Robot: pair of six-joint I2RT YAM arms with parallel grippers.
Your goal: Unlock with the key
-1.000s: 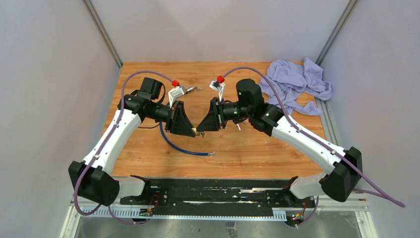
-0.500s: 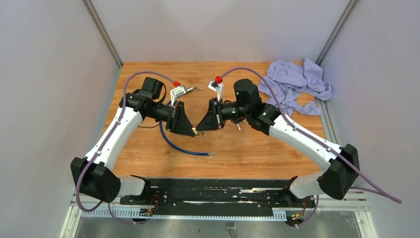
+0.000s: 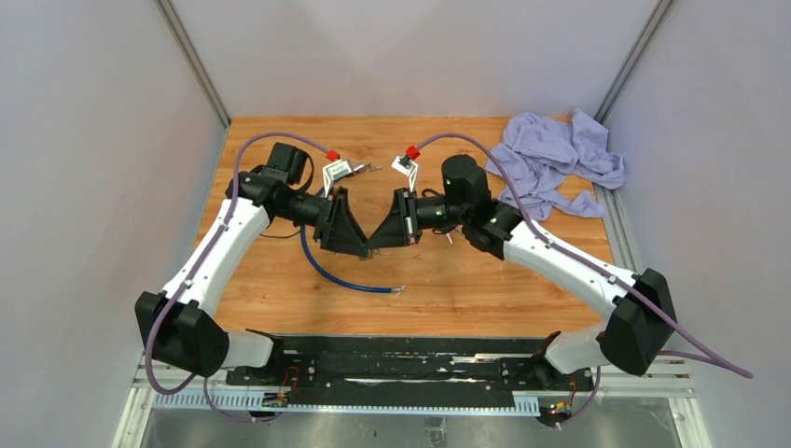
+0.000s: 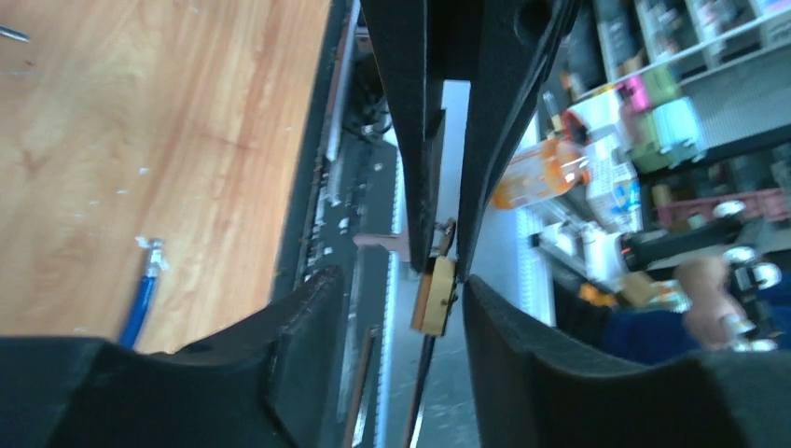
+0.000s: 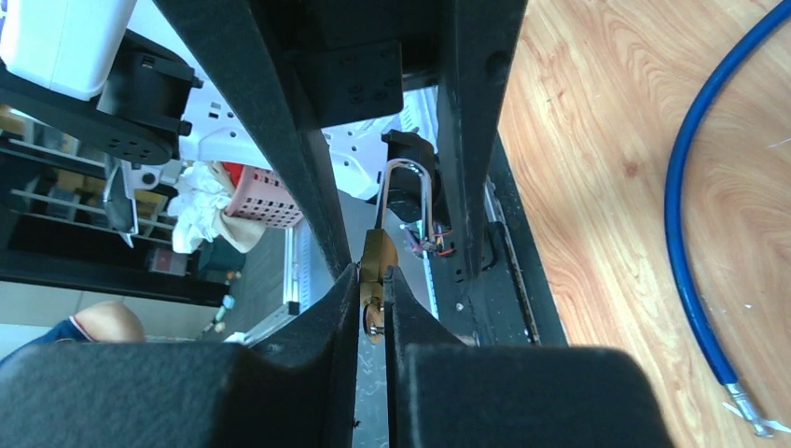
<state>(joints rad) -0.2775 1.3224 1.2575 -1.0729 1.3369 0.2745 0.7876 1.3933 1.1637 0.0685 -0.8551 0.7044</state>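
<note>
1. So, the small brass padlock (image 5: 375, 266) with the silver shackle (image 5: 409, 196) is up in the air, above the middle of the wooden tabletop (image 3: 466, 280), right where the two arms' tips meet.
2. The right jaws are clamped on it. In the right wrist view both black fingers (image 5: 312, 322) press on the brass body from either side, and the shackle sticks out past the tips.
3. The left jaws are spread open. In the left wrist view the lock hangs in the gap between the two fingers (image 4: 308, 327), just beside one of them, and I can't tell whether it touches.
4. I can't make out the key for sure. There's a tiny bit of metal at the lock's end, too small to call. I also can't tell if the shackle is latched.
5. A blue cable (image 3: 336, 273) lies curved on the tabletop, below the left arm (image 3: 210, 261).
6. A crumpled lilac cloth (image 3: 555, 159) sits at the far right corner, well apart from the lock.
</note>
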